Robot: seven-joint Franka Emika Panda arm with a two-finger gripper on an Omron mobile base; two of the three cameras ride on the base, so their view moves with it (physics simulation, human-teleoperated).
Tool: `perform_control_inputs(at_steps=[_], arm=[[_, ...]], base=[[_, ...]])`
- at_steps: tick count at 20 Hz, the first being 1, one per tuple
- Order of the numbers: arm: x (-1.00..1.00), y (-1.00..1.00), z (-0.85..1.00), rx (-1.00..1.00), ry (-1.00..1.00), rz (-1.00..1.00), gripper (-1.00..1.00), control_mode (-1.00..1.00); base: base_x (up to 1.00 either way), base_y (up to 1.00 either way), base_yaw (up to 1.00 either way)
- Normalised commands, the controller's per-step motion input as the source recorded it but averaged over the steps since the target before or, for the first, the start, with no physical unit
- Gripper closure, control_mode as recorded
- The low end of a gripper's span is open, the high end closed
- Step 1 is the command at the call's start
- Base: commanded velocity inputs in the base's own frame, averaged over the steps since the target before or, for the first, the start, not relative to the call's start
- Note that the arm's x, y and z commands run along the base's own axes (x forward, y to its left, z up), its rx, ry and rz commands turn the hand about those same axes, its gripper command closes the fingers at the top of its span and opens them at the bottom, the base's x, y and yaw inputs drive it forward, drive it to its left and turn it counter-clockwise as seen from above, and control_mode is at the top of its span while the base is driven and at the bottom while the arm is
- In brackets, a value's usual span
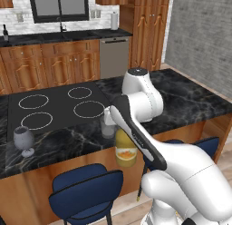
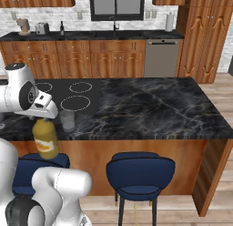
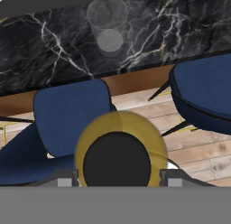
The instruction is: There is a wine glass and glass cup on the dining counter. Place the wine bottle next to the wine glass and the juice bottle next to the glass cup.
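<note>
Hand view: juice bottle between fingers, lower body hidden.

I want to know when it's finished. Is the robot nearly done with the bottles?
Not yet, about halfway at best. The gripper holds the juice bottle in the air beside the dining counter, close to the glass cup but not set down. The wine glass stands alone, no wine bottle beside it.
</note>
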Motion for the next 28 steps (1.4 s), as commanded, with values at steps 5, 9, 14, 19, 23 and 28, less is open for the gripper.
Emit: perform_control_inputs(at_steps=[5,9,14,19,23,28], arm=[[0.00,0.00,0.00,0.00,0.00,0.00,1.00,1.00],[0.00,0.00,0.00,0.00,0.00,0.00,1.00,1.00],[0.00,0.00,0.00,0.00,0.00,0.00,1.00,1.00],[0.45,-0.16,-0.02,0.05,0.07,0.01,1.00,-1.00],[0.61,-0.22,0.00,0.05,0.06,0.02,1.00,-1.00],[0.52,-0.17,0.00,0.03,0.01,0.04,1.00,-1.00]], base=[[0.00,0.00,0.00],[0.01,-0.03,0.00],[0.03,-0.12,0.02],[0.05,-0.04,0.01],[0.00,0.00,0.00],[0.00,0.00,0.00]])
